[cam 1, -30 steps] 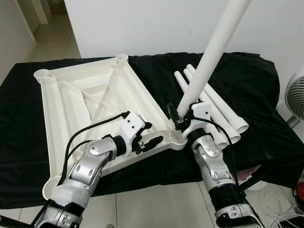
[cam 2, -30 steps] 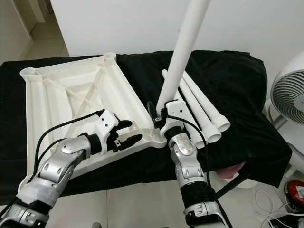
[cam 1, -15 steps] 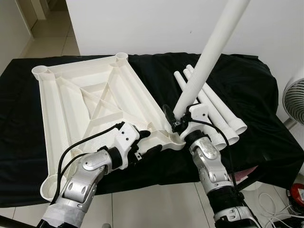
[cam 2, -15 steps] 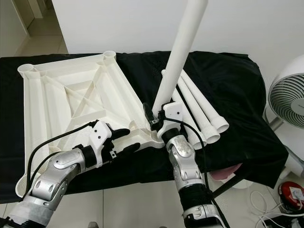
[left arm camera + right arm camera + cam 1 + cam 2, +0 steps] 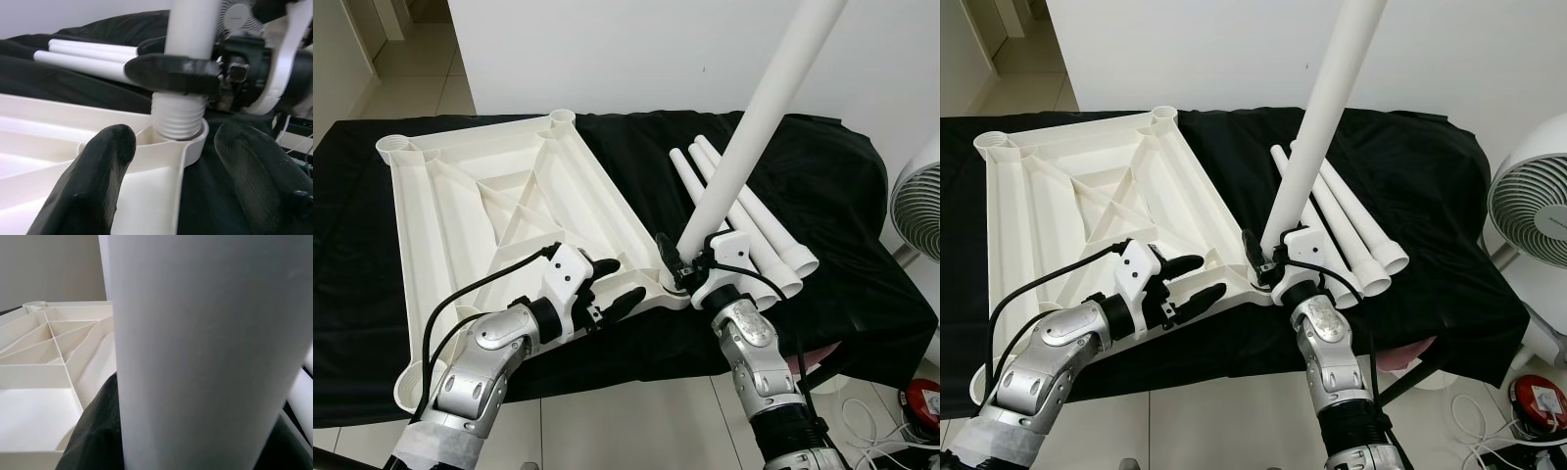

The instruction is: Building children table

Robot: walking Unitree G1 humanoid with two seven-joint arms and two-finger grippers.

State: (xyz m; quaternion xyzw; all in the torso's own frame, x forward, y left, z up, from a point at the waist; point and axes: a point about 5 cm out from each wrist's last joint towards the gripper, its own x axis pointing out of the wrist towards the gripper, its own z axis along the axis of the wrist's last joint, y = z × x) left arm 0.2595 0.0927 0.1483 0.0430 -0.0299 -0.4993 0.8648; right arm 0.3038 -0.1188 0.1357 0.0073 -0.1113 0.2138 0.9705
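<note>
On black-draped bench: white tabletop [image 5: 499, 220] lies underside up. Rt gripper [image 5: 690, 269] clamped on white leg [image 5: 754, 132] low down; leg stands tilted, threaded end seated in tabletop's near-right corner socket [image 5: 188, 139]. Lt gripper [image 5: 607, 284] hovers just beside that corner, jaws wide apart, holding nothing, fingers [image 5: 95, 171] either side of rim. Three spare legs [image 5: 744, 211] lie together on cloth to the right. Fan [image 5: 1533, 211] beyond bench edge.

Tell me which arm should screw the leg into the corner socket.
Right. The right gripper is shut on the leg, whose threaded end sits in the socket. The left gripper is open beside the tabletop, better placed to steady it.
</note>
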